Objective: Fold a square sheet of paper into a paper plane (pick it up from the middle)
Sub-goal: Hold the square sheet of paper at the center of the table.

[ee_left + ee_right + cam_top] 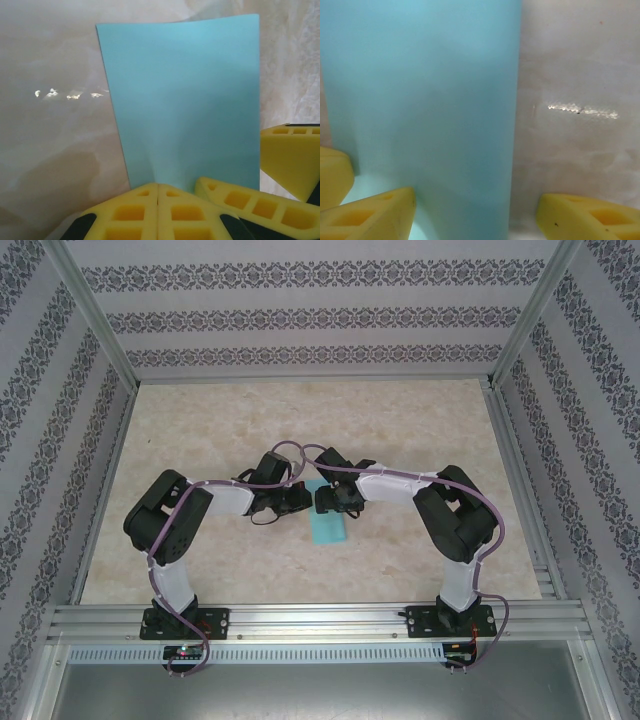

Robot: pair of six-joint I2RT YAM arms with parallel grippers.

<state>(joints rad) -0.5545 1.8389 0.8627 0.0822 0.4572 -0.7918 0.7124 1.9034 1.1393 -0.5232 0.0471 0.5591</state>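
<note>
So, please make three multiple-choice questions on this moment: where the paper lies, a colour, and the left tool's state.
1. Where does the sheet of paper lie? A. in the middle of the table B. on the front rail C. against the back wall
2. What colour are the fingers of the left tool? A. black B. yellow C. red
3. How does the left tool stand? A. wide open B. shut on the paper's edge C. holding a pen
1 A: the top view shows it there. 2 B: yellow foam. 3 B: the fingers meet where the paper puckers.
</note>
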